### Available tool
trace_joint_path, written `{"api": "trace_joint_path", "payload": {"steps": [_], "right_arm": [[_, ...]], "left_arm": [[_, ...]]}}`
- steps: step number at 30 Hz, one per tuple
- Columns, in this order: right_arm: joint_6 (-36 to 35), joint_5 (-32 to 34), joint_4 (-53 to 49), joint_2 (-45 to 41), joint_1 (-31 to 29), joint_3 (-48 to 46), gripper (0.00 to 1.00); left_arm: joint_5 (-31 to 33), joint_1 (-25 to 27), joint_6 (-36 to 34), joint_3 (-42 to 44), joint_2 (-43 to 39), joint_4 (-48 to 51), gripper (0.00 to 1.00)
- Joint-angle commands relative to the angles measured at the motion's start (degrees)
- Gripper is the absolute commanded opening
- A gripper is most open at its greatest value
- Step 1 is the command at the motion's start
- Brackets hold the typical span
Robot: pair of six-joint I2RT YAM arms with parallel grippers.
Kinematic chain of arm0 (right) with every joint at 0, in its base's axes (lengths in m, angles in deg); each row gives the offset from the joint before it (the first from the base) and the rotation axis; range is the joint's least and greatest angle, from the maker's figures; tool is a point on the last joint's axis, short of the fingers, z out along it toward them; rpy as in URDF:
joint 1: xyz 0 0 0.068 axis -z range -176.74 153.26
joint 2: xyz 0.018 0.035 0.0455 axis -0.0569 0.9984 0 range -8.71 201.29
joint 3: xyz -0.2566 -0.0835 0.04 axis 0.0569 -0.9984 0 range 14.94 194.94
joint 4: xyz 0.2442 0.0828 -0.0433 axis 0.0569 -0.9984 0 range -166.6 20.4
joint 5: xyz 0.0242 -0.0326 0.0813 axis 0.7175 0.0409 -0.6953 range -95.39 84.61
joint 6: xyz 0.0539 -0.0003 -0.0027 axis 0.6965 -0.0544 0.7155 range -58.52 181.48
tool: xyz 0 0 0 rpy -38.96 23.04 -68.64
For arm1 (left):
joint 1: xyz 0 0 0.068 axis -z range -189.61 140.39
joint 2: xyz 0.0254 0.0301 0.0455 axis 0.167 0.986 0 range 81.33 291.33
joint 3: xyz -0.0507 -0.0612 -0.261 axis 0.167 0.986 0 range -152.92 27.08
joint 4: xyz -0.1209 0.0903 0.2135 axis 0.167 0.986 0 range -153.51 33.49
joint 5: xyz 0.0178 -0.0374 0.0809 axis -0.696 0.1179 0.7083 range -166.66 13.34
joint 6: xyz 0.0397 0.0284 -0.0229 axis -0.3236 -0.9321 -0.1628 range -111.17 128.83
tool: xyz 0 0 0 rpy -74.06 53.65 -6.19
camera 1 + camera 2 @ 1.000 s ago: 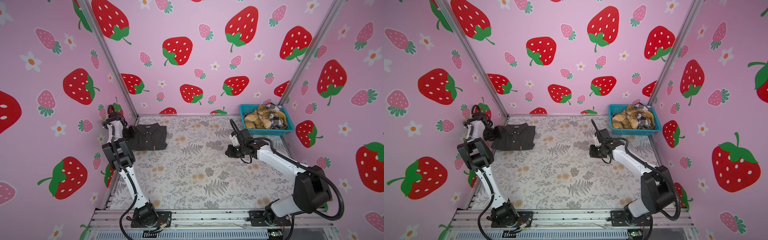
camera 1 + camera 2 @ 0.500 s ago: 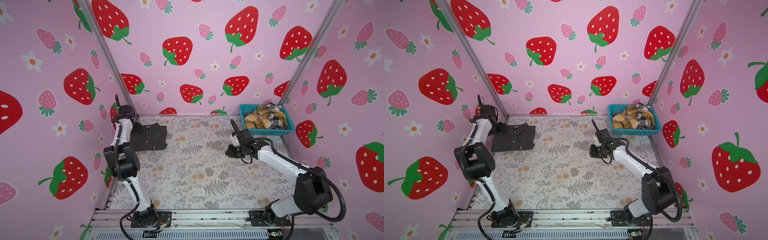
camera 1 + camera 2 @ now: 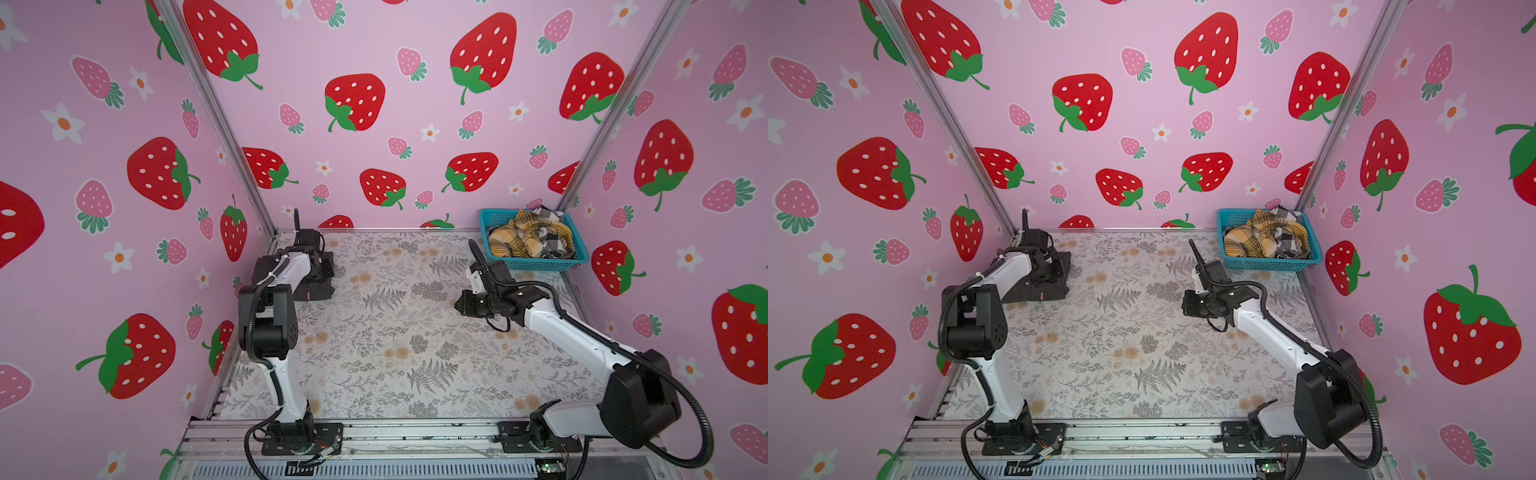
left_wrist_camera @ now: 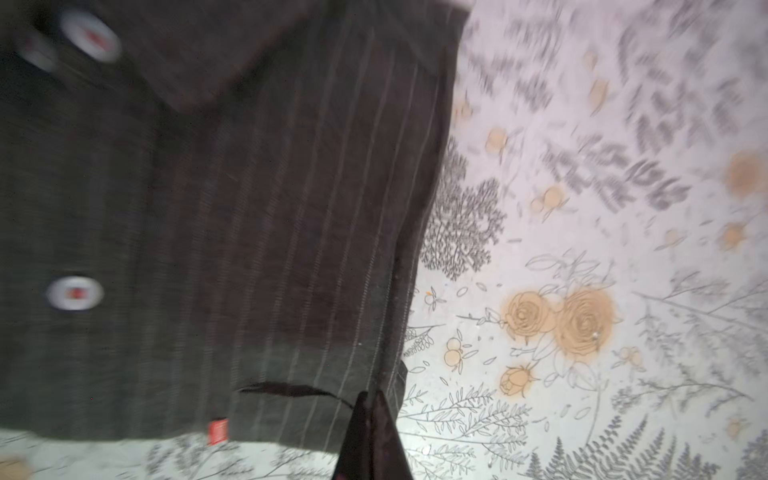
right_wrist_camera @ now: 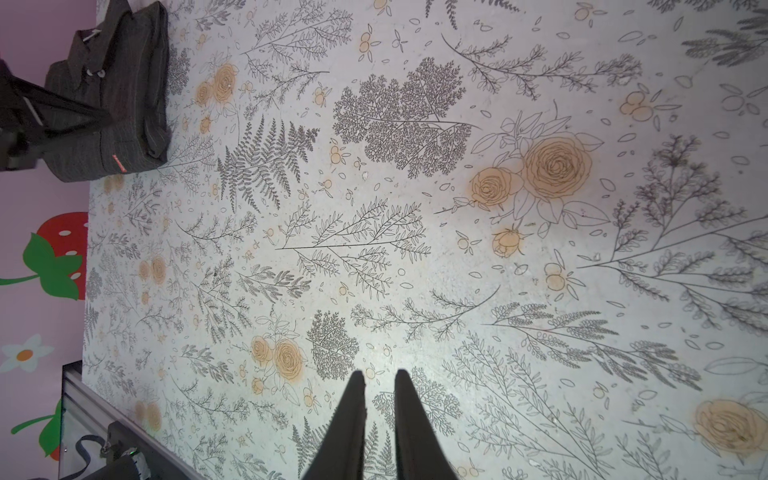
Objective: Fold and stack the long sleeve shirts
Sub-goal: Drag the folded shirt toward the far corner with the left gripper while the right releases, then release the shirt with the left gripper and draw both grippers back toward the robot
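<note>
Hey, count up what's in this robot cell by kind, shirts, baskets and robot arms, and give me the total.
Shirts: 3 (charcoal pinstripe shirt folded on the table; mustard plaid shirt and black-and-white check shirt in the basket)
Baskets: 1 (teal basket)
Robot arms: 2 (left arm, right arm)
Total: 6

Inside the teal plastic mesh basket [image 3: 536, 264], the black-and-white check shirt [image 3: 550, 215] is mostly buried under the mustard-yellow plaid shirt [image 3: 519, 243]. Across the bench [image 3: 395, 332] from the basket, the white left arm [image 3: 286, 270] hides much of the folded charcoal pinstriped shirt [image 3: 320, 286]. The left wrist view is smeared, its buttons [image 4: 75, 293] seemingly pale blobs.
</note>
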Motion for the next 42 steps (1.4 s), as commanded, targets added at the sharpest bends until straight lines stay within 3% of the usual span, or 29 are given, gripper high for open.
{"api": "trace_joint_path", "payload": {"steps": [1,6,15,22,28,32,34,36,39,41,42], "right_arm": [[1.7,1.2,0.9,-2.0,-0.2,-1.7,0.18],[2.1,2.3,1.9,-2.6,-0.2,-3.6,0.18],[2.9,3.4,3.1,-4.4,-0.2,-5.8,0.18],[2.4,5.2,1.7,-5.5,-0.1,-5.2,0.18],[0.7,14.3,-1.5,-6.2,2.9,0.3,0.22],[0.3,16.1,0.3,-7.2,8.9,2.6,0.26],[-0.5,18.4,3.1,-9.1,10.9,3.1,0.31],[-1.3,25.0,5.9,-11.6,11.1,2.4,0.39],[-4.9,30.4,15.4,-17.5,11.1,-3.7,0.53],[-6.6,32.2,25.7,-21.5,11.1,-11.6,0.88],[-5.7,33.6,31.7,-22.9,11.2,-17.3,1.00]], "left_arm": [[-4.2,0.7,2.1,-1.0,0.6,-1.0,0.00],[-6.6,0.8,2.0,1.7,2.7,-0.6,0.00],[-0.7,-0.2,2.5,8.4,-0.4,-0.1,0.00],[-6.9,1.2,2.7,7.9,-3.7,0.3,0.01],[-10.7,5.5,5.6,8.6,-16.2,0.0,0.30],[-12.6,6.4,5.2,8.8,-26.2,0.4,0.33],[-10.8,6.4,3.3,9.6,-32.0,0.2,0.33],[-7.1,6.4,0.6,11.8,-38.0,-1.4,0.33],[4.5,6.2,-2.3,19.3,-47.0,-6.7,0.39],[12.4,6.0,-4.2,27.4,-52.1,-13.9,0.54],[16.2,6.0,-5.7,33.9,-54.0,-20.7,0.63]]}}
